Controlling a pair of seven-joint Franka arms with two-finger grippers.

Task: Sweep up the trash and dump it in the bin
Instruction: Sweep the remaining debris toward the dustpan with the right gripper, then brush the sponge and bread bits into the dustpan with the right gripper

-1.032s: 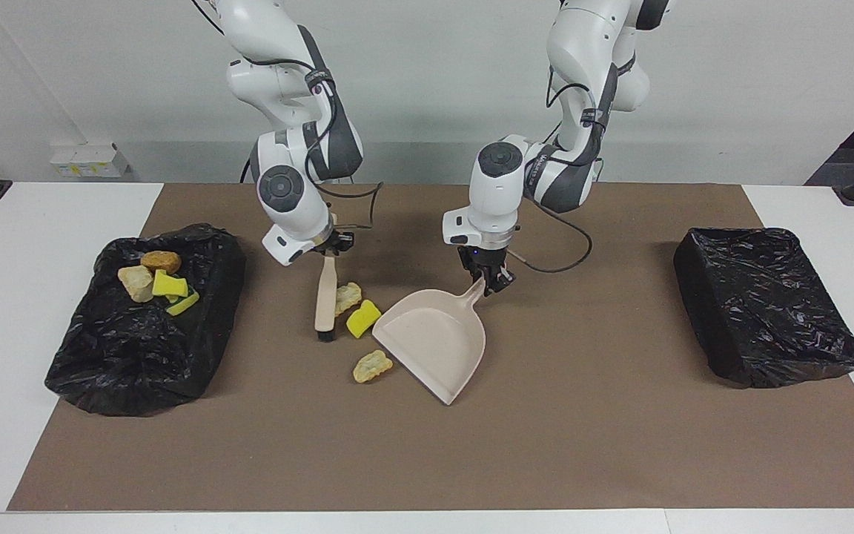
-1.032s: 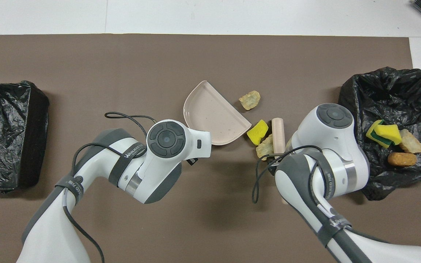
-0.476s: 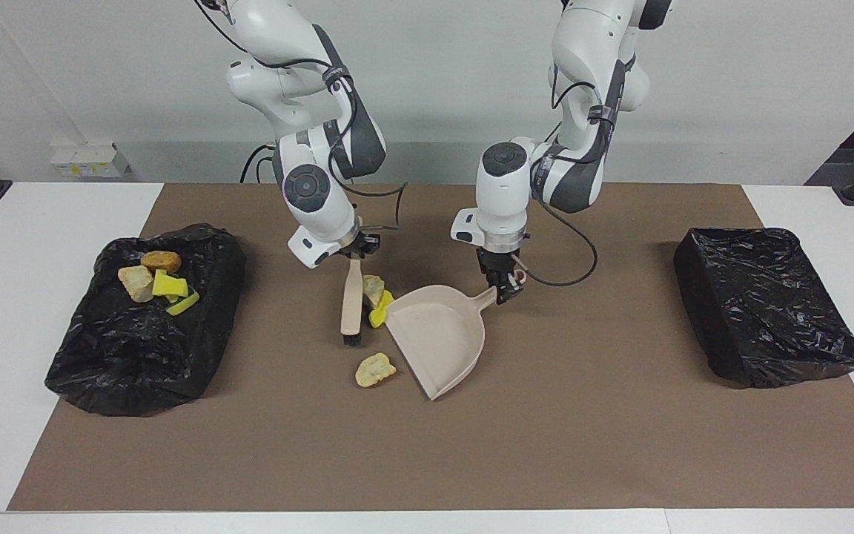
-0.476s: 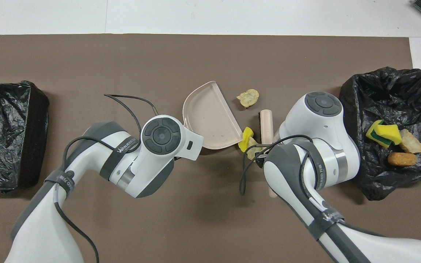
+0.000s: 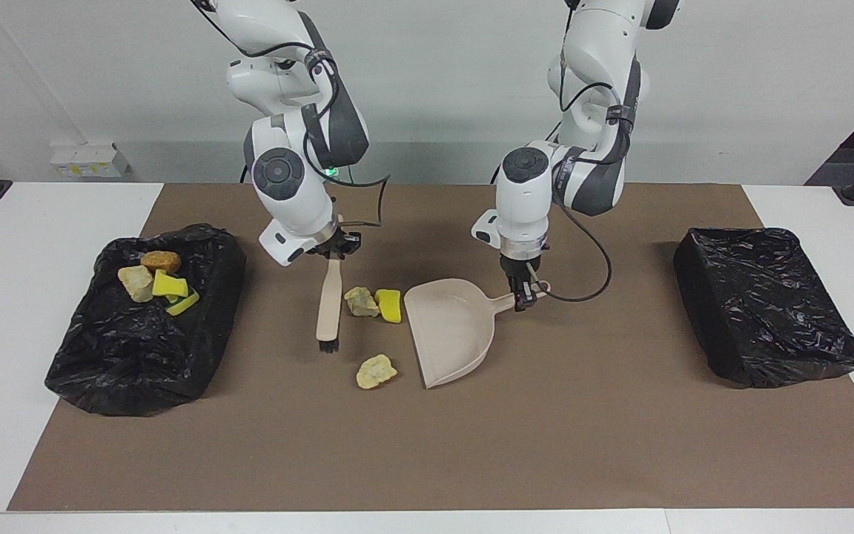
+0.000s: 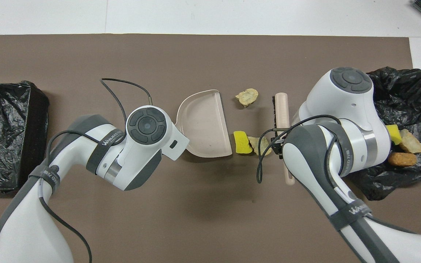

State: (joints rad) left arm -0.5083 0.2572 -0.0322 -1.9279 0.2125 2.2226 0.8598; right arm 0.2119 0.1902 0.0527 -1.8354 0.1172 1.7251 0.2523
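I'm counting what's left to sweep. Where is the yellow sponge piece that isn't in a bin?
The yellow sponge piece lies on the brown mat mid-table, between the dustpan mouth and the brush, touching a tan scrap.

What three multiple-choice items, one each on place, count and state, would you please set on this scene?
1. Where is the yellow scrap? A between brush and dustpan; B in the dustpan; C on the brush.
2. How many scraps lie loose on the mat? A one; B three; C six.
3. The dustpan is: A lying free; B gripped at its handle by the left gripper; C upside down.
Key: A, it lies by the pan's open edge; B, one yellow, two paler lumps; B, the gripper is shut on the handle.
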